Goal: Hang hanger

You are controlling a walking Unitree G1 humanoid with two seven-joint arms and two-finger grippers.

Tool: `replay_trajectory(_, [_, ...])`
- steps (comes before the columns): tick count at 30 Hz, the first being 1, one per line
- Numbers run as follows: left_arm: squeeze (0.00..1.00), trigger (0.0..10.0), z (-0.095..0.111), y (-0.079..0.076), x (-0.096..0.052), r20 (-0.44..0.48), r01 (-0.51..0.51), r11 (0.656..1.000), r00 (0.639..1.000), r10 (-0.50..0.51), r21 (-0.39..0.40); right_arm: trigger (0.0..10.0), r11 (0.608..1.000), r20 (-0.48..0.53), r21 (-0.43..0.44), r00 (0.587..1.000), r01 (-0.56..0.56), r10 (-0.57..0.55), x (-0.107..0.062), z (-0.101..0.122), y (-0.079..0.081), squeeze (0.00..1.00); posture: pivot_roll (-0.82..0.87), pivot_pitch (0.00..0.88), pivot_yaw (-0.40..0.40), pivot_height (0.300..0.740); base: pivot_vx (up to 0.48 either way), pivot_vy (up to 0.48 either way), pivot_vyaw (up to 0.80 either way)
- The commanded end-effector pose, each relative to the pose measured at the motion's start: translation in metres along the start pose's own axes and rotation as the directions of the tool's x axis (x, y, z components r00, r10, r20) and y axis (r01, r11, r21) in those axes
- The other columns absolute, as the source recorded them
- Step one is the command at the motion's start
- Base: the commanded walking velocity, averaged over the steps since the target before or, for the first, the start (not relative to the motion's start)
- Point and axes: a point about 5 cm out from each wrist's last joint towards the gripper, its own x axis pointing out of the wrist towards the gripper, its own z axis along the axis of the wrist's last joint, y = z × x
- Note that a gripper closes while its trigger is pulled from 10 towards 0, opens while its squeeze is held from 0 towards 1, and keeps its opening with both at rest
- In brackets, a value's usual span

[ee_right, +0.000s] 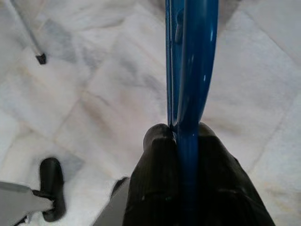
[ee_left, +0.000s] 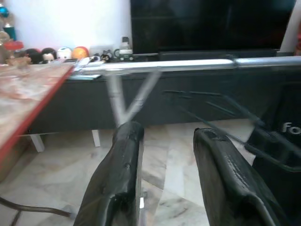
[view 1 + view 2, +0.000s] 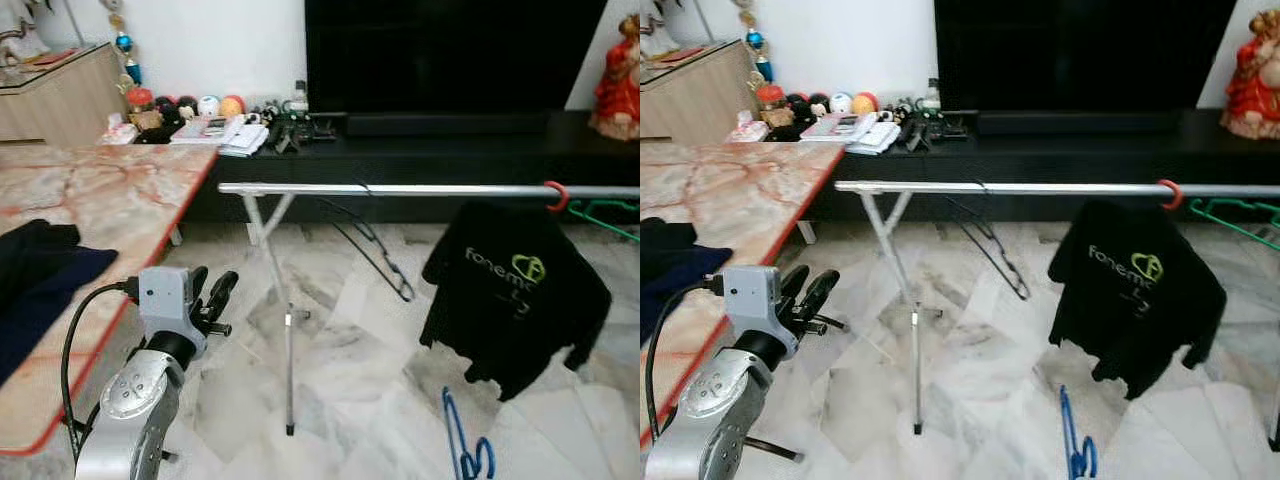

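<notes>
The right pincer (image 1: 181,136) is clamped on the blue hanger (image 1: 188,70), held low over the marble floor (image 1: 94,103). The carry step is in hand. The rail (image 3: 400,189) lies well above and ahead of it; next the hook must rise over the rail. The left pincer (image 2: 164,155) stands apart, empty.

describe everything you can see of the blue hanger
The blue hanger looks like glossy plastic, slim and curved, with two thin strands running side by side. The right end effector is shut on it, one finger on each side. It hangs low above the marble floor, below the black t-shirt, and touches nothing else.
</notes>
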Motion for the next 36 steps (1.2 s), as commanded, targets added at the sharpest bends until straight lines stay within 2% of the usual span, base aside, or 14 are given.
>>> replay_trajectory(1, [0.00, 10.0, -0.004, 0.000, -0.001, -0.017, 0.008, 1.000, 1.000, -0.008, 0.020, 10.0, 1.000, 0.003, 0.002, 1.000, -0.007, 0.007, 0.000, 0.000, 0.003, 0.00, 0.11, 0.026, 0.048, 0.740, 0.000, -0.326, 0.00])
replay_trajectory(5, [0.00, 10.0, -0.015, 0.003, -0.003, -0.071, 0.010, 1.000, 0.997, -0.009, 0.021, 10.0, 1.000, 0.000, -0.005, 1.000, -0.009, 0.009, 0.000, 0.000, 0.002, 0.00, 0.11, 0.031, 0.046, 0.740, 0.000, 0.000, 0.00])
replay_trajectory(9, [0.00, 10.0, -0.037, 0.006, -0.007, -0.188, 0.083, 0.990, 0.980, -0.061, 0.114, 10.0, 0.999, 0.008, -0.036, 1.000, -0.027, 0.027, 0.000, 0.002, 0.002, 0.00, 0.11, 0.034, 0.046, 0.740, 0.000, 0.000, 0.00])
replay_trajectory(15, [0.00, 10.0, -0.057, 0.002, -0.006, -0.303, 0.267, 0.946, 0.931, -0.203, 0.186, 10.0, 0.997, 0.020, -0.071, 0.999, -0.035, 0.037, 0.002, 0.008, -0.003, 0.00, 0.11, 0.038, 0.039, 0.740, 0.000, 0.000, 0.00])
replay_trajectory(17, [0.00, 10.0, -0.069, 0.000, -0.007, -0.364, 0.341, 0.918, 0.896, -0.252, 0.203, 10.0, 0.992, 0.021, -0.118, 0.998, -0.049, 0.052, 0.002, 0.011, -0.003, 0.00, 0.10, 0.040, 0.040, 0.740, 0.000, 0.000, 0.00])
replay_trajectory(19, [0.00, 10.0, -0.085, -0.005, -0.010, -0.449, 0.464, 0.855, 0.831, -0.329, 0.234, 10.0, 0.966, 0.032, -0.238, 0.993, -0.100, 0.111, 0.005, 0.023, -0.002, 0.00, 0.09, 0.046, 0.035, 0.740, 0.000, 0.000, 0.00])
replay_trajectory(23, [0.00, 10.0, -0.093, -0.009, -0.011, -0.497, 0.551, 0.797, 0.778, -0.384, 0.247, 10.0, 0.915, 0.047, -0.373, 0.982, -0.151, 0.181, 0.006, 0.035, 0.000, 0.00, 0.08, 0.051, 0.034, 0.740, 0.000, 0.000, 0.00])
replay_trajectory(25, [0.00, 10.0, -0.101, -0.015, -0.010, -0.531, 0.648, 0.726, 0.709, -0.464, 0.230, 10.0, 0.828, 0.072, -0.507, 0.945, -0.240, 0.318, 0.008, 0.066, -0.001, 0.00, 0.08, 0.055, 0.031, 0.740, 0.000, 0.000, 0.00])
replay_trajectory(27, [0.00, 10.0, -0.103, -0.020, -0.010, -0.525, 0.681, 0.704, 0.682, -0.510, 0.201, 10.0, 0.785, 0.075, -0.562, 0.928, -0.262, 0.364, 0.007, 0.079, -0.004, 0.00, 0.07, 0.058, 0.030, 0.740, 0.000, 0.000, 0.00])
replay_trajectory(29, [0.00, 10.0, -0.107, -0.024, -0.008, -0.527, 0.718, 0.669, 0.651, -0.546, 0.193, 10.0, 0.695, 0.047, -0.654, 0.901, -0.299, 0.431, 0.005, 0.092, -0.006, 0.00, 0.06, 0.059, 0.030, 0.740, 0.000, 0.000, 0.00])
replay_trajectory(33, [0.00, 10.0, -0.110, -0.032, -0.006, -0.542, 0.787, 0.584, 0.585, -0.604, 0.199, 10.0, 0.487, -0.058, -0.792, 0.840, -0.367, 0.539, -0.002, 0.112, -0.012, 0.00, 0.05, 0.063, 0.026, 0.740, 0.000, 0.000, 0.00])
replay_trajectory(34, [0.00, 10.0, -0.111, -0.035, -0.005, -0.543, 0.806, 0.561, 0.562, -0.624, 0.189, 10.0, 0.426, -0.097, -0.817, 0.821, -0.388, 0.562, -0.004, 0.115, -0.012, 0.00, 0.04, 0.064, 0.026, 0.740, 0.000, 0.000, 0.00])
replay_trajectory(35, [0.00, 10.0, -0.112, -0.039, -0.004, -0.553, 0.839, 0.517, 0.516, -0.654, 0.171, 10.0, 0.330, -0.161, -0.846, 0.790, -0.420, 0.592, -0.008, 0.119, -0.012, 0.00, 0.04, 0.068, 0.030, 0.740, 0.000, 0.000, 0.00])
replay_trajectory(36, [0.00, 10.0, -0.112, -0.039, -0.004, -0.553, 0.839, 0.517, 0.516, -0.654, 0.171, 10.0, 0.330, -0.161, -0.846, 0.790, -0.420, 0.592, -0.008, 0.119, -0.012, 0.00, 0.04, 0.068, 0.030, 0.740, 0.000, 0.000, 0.00])
